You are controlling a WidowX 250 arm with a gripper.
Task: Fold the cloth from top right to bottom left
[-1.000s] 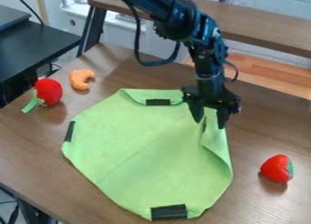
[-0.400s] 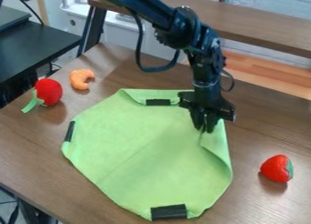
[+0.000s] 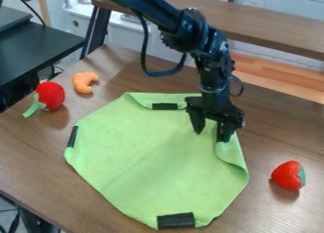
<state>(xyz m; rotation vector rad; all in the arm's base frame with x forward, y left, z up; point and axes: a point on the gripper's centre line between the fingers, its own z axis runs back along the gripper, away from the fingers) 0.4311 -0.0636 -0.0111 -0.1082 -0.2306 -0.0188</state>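
The tool [image 3: 211, 136] right of centre is opening wide again, gripping nothing, so the cloth [image 3: 148, 161] is still needing folding

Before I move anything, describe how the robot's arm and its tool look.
The arm is black and jointed, with chunky, rounded housings and a small pale round mark on its upper segment. A thick black cable loops beside it. The tool is black too, with a wide crosspiece and two tapering fingers.
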